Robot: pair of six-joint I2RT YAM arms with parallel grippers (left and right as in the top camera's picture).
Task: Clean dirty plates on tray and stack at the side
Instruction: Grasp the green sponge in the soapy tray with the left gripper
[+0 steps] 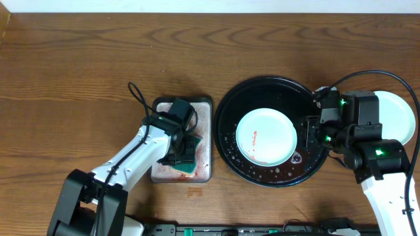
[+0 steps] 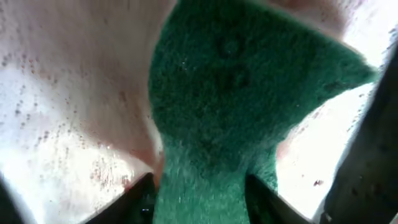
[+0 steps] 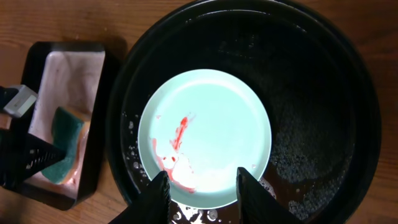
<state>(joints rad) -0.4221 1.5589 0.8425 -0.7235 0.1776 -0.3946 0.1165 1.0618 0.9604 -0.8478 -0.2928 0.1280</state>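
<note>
Tray (image 1: 262,90) on the table (image 1: 79,78), right of centre. One plate (image 1: 266,136) lies in it, about mid-tray. Pan (image 1: 202,124) just beside the tray, on its left. Sponge (image 1: 190,157) in the pan's near right part, between the left gripper's (image 1: 182,154) fingers. Second plate (image 1: 401,115) on the table right of the tray, partly under the right arm. Right gripper (image 1: 307,134) over the tray, at the first plate's right edge.

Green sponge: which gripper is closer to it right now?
Left. The left gripper pinches the green sponge in the silver pan; the right gripper hovers at the edge of the smeared plate on the black tray, well away.
</note>
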